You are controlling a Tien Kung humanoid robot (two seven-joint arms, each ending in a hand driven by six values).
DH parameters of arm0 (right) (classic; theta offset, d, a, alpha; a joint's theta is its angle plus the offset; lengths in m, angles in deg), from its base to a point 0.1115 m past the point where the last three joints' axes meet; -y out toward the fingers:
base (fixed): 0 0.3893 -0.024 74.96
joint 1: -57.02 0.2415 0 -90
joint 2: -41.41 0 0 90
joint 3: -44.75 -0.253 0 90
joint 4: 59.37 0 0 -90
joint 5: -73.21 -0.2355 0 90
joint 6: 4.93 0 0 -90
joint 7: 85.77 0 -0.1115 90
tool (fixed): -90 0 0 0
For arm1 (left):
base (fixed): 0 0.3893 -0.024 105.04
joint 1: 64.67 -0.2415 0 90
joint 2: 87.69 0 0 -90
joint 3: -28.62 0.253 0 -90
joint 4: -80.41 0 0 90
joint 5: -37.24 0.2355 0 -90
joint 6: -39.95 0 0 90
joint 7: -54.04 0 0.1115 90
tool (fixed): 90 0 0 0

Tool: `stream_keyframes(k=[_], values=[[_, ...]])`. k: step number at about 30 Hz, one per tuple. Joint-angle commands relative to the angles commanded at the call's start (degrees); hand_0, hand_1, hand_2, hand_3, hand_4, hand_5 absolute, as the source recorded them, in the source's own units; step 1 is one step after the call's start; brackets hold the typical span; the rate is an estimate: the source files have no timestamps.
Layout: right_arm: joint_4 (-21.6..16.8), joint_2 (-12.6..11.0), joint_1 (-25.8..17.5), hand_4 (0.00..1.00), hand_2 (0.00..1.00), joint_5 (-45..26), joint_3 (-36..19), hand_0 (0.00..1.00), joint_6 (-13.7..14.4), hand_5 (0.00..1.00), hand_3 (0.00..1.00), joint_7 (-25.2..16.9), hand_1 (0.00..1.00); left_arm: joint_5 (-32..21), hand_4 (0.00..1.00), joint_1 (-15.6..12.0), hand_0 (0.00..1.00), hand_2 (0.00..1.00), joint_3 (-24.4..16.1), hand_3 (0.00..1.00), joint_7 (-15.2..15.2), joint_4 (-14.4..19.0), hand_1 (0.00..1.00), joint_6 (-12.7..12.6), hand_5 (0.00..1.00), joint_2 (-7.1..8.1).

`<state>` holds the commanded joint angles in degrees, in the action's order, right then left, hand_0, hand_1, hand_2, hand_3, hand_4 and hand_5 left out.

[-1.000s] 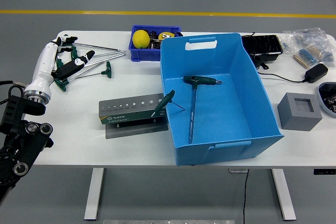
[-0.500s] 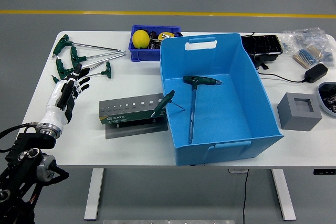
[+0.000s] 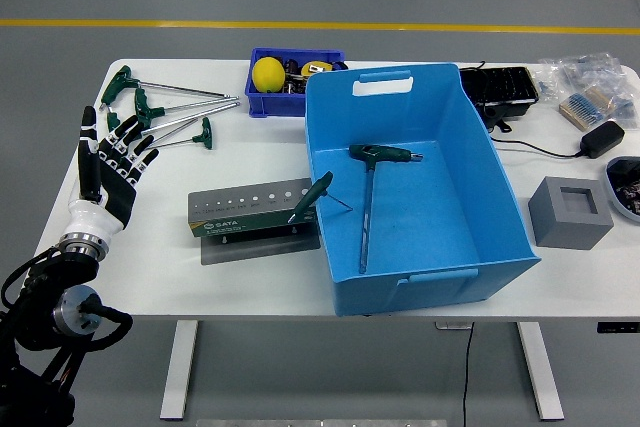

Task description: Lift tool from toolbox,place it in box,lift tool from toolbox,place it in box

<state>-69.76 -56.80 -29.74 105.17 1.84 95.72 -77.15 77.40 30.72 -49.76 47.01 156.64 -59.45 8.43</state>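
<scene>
A large blue box (image 3: 485, 212) stands right of centre with one green T-handle tool (image 3: 372, 183) lying inside it. A grey tool stand (image 3: 252, 211) sits left of the box with one green T-handle tool (image 3: 311, 197) stuck in its right end, leaning toward the box. Several more green T-handle tools (image 3: 160, 112) lie at the table's back left. My left hand (image 3: 108, 165) hovers over the table's left edge, fingers spread and empty, well left of the stand. My right arm is out of view.
A small blue bin (image 3: 283, 75) with a yellow ball (image 3: 268, 74) sits behind the box. A black tray (image 3: 505, 90), a black adapter (image 3: 603, 138) with cable, bagged parts (image 3: 590, 87) and a grey foam block (image 3: 570, 211) are at the right.
My left hand has swung down from the loose tools at the back left toward the table's near left edge and turned upright with fingers spread. The tools have not moved.
</scene>
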Motion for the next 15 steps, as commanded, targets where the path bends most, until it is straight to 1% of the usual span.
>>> stream_keyframes(k=[8, 15], values=[[0.0, 0.0, 0.0, 0.901, 0.757, 0.4, -0.2, 0.711, 0.0, 0.868, 0.706, 0.1, 0.666, 2.9, 0.976, -0.1, 0.825, 0.871, -1.7, 0.771, -0.2, 0.9, 0.809, 0.0, 0.934, -0.07], [0.0, 0.0, -0.1, 0.900, 0.758, 0.5, -0.1, 0.711, -0.1, 0.867, 0.705, 0.2, 0.666, 7.8, 0.976, -0.1, 0.824, 0.871, -3.0, 0.773, -1.8, 2.1, 0.819, -0.3, 0.933, -0.11]])
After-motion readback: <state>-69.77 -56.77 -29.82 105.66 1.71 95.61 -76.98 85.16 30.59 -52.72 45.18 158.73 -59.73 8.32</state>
